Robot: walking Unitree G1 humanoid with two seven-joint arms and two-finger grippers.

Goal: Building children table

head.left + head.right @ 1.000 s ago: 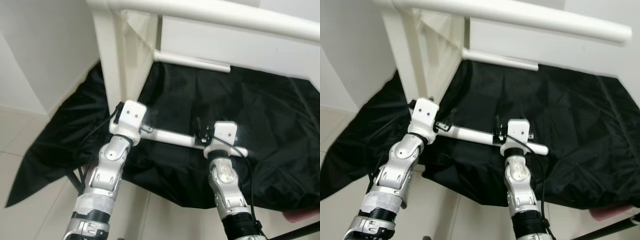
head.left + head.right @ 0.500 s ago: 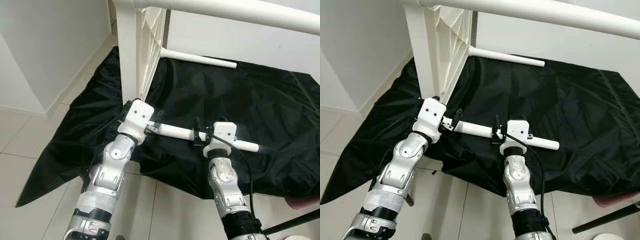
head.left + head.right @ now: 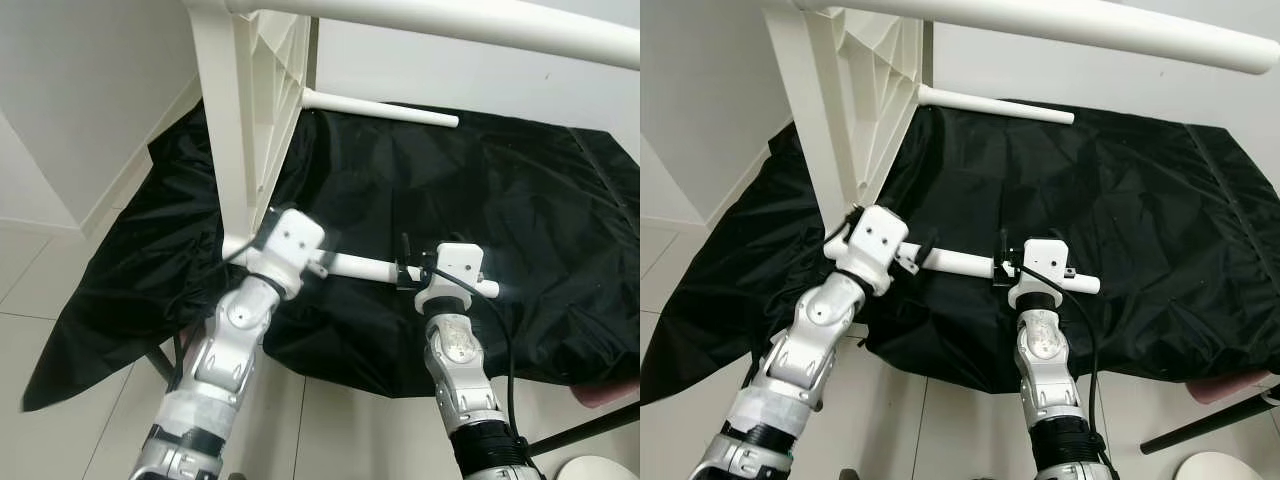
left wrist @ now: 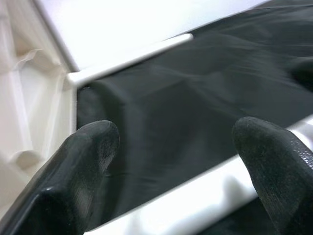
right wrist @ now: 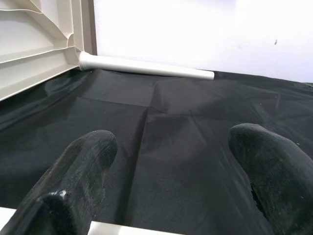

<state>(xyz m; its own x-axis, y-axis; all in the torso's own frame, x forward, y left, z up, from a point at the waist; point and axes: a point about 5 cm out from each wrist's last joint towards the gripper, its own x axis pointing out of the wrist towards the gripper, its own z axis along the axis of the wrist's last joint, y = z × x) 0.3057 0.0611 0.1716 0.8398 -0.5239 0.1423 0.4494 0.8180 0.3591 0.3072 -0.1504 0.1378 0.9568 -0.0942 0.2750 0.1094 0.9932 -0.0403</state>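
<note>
A white children's table lies tipped on its side on a black cloth, with one attached leg jutting out low over the cloth. Another white leg tube runs across in front of me, its left end joined to the table's corner post. My left gripper and right gripper sit over this tube, a short way apart. In both wrist views the black fingers stand wide apart and open. The tube passes crosswise under them.
A grey wall stands close on the left, above pale floor tiles. At the bottom right are a pink object, a black rod and a white round thing.
The camera has shifted. The grippers have moved to the right along the tube: its left end now pokes out beside the table's corner post, and less of it sticks out past my right gripper.
</note>
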